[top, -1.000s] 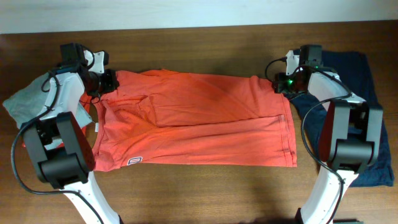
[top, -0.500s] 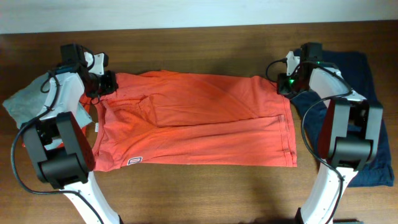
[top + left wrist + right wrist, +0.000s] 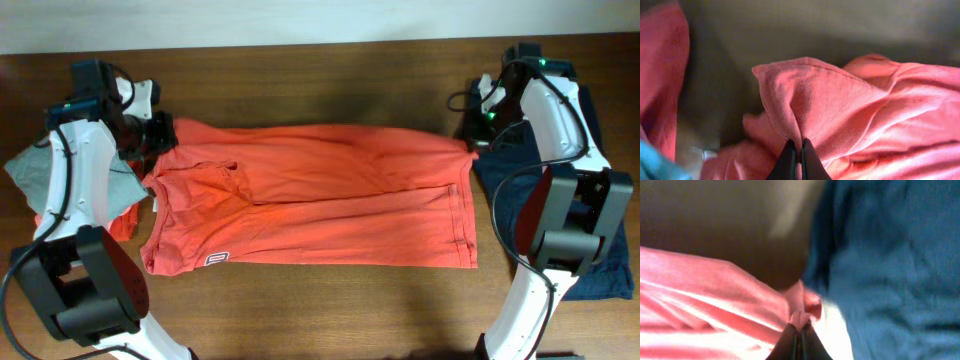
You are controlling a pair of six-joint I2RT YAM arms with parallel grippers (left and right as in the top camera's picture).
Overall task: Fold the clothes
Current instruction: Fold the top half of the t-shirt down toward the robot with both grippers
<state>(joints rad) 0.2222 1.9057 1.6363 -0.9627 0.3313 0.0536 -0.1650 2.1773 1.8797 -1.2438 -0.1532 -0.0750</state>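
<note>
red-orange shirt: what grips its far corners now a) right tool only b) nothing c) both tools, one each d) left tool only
c: the left tool is shut on one corner of the red-orange shirt, the right tool on the opposite corner.

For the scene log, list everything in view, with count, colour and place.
red-orange T-shirt: one, red-orange, across the middle of the table, far edge lifted in the air, far corners pinched by both grippers
navy garment: one, navy, right end of the table, under the right arm
light-grey shirt: one, light grey, left edge of the table
orange-red cloth: one, orange-red, a small part showing at the left beside the grey shirt
wooden table: one, dark brown, under everything
left gripper: one, black, shut on the T-shirt's far left corner
right gripper: one, black, shut on the T-shirt's far right corner
</note>
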